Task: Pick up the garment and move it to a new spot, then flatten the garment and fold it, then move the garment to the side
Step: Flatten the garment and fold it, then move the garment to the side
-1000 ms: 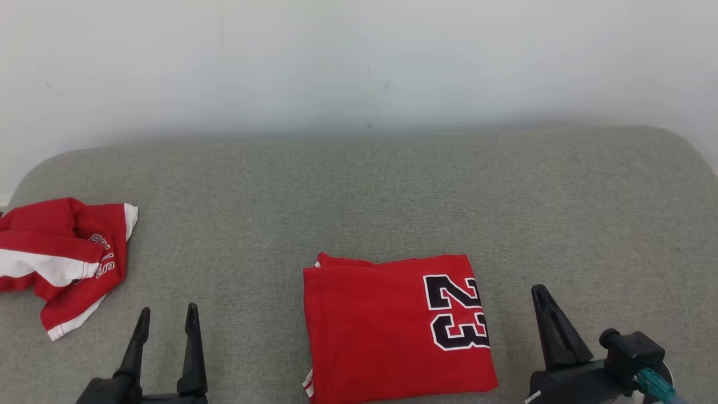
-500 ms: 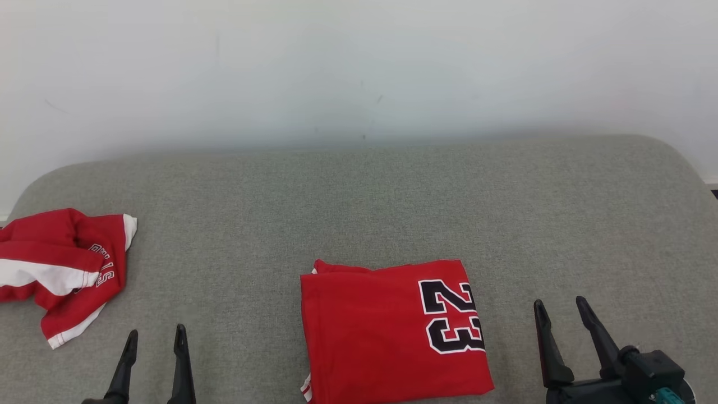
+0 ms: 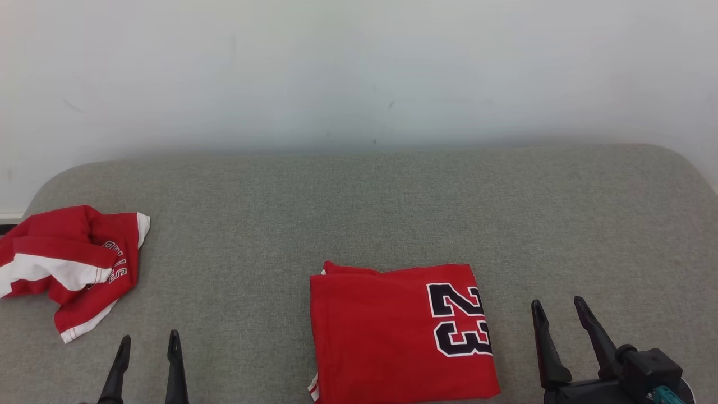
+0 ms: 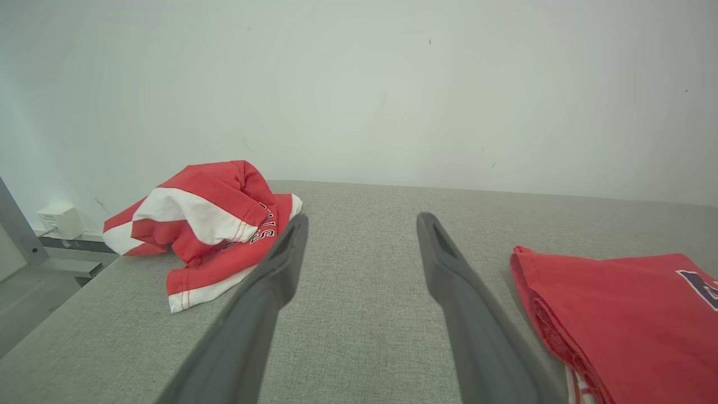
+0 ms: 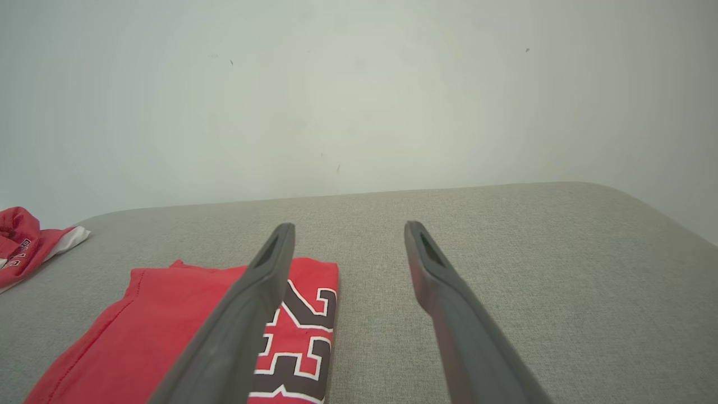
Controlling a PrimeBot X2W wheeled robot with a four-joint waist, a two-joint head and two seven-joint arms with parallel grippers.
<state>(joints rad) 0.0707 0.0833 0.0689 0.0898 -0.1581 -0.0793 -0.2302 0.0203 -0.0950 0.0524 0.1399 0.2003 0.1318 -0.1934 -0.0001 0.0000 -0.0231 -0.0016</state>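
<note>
Head view: folded red jersey (image 3: 401,334) lies between left pincer (image 3: 149,336) and right pincer (image 3: 557,303), both spread apart, empty; soft, light cloth, likely best pinched at the edge nearest the right pincer.

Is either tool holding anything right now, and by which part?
Nothing is held. The left tool and right tool both stand open and empty, either side of the folded red number 23 jersey.

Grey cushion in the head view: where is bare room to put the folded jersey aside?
Widest bare patch: the cushion right of the folded jersey, beyond the right tool. Also free: the far strip along the wall, and the gap between jersey and crumpled garment. Crowded: the left end.
</note>
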